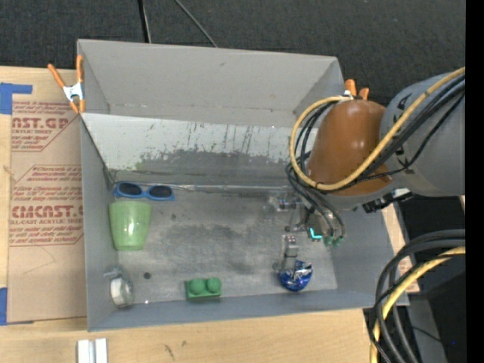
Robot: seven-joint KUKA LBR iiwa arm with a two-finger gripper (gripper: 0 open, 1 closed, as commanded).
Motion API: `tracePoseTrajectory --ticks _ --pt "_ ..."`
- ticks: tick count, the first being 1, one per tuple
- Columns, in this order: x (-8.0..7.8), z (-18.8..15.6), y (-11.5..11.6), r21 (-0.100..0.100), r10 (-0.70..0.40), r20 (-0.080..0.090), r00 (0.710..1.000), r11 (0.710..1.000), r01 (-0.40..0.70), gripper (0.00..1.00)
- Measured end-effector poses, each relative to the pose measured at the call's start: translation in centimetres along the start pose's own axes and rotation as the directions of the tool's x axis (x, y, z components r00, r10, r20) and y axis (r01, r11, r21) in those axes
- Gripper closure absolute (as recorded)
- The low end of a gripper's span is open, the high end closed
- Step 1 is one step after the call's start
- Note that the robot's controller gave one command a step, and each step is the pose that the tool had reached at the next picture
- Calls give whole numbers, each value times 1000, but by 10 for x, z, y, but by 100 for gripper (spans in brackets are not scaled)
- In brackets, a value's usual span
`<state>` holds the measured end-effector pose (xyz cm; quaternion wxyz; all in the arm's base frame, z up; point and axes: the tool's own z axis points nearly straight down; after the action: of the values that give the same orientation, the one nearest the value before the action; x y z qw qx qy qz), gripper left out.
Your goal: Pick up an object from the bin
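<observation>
1. A grey metal bin with sloping walls sits on a light wooden table. Dark carpet lies behind it.
2. The bin's floor is dull and scuffed, and its back wall is streaked with worn scratches.
3. The robot arm, with an orange-brown cover and looped cables, reaches in from the right.
4. Its gripper points down near the front right corner, just above a small blue and white rounded object. Whether it is open, closed or gripping anything cannot be told.
5. Well apart, on the left, lie blue sunglasses and just beside them a pale green cup. A small silvery item and a green toy brick lie along the front.
</observation>
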<state>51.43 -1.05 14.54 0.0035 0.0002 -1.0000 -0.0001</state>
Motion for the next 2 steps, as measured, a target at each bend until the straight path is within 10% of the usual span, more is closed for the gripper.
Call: tracePoseTrajectory --ticks 1,2 --pt "18 62 -52 1 -194 3 981 981 194 0" --pt "28 75 -53 2 -718 3 696 696 718 0"
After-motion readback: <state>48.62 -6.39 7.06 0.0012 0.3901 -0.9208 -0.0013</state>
